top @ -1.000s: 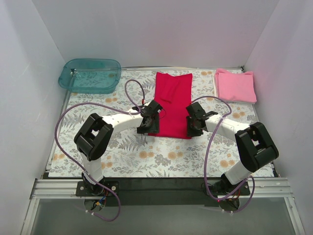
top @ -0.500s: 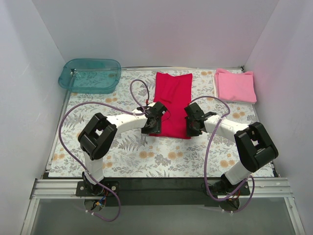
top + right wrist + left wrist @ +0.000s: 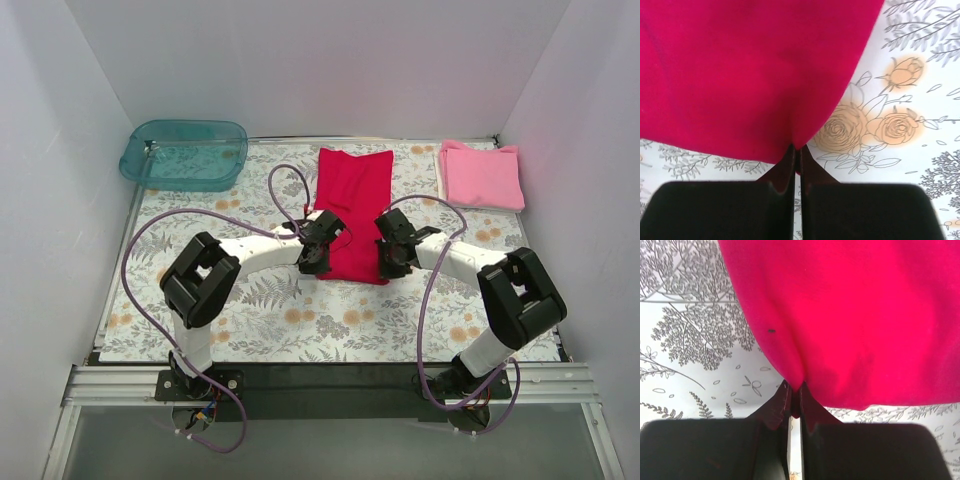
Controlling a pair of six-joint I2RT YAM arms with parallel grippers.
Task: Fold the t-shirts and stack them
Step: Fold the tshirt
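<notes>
Left claw (image 3: 312,260) and right claw (image 3: 388,262) are each pressed together on a small pleat of the red shirt (image 3: 352,200), one at each near corner of its hem. Both wrist views show cloth nipped right at the tips. The shirt lies as a long narrow strip down the middle of the bench (image 3: 250,312), its far end flat.

We judge the step in hand to be folding the near half over the far half. To do it well, we raise both corners together and level, just high enough for the cloth to clear itself. We then carry them straight away from the bases and lay the hem along the far edge with the side edges matched. An uneven pull would skew the strip.

Bare bench lies on both sides of the shirt. The folded pink shirt (image 3: 482,176) sits in the far right corner and the teal tub (image 3: 185,153) in the far left, both well apart from the fold path. Both arms' cables loop near the shirt's side edges, and we would watch them.
</notes>
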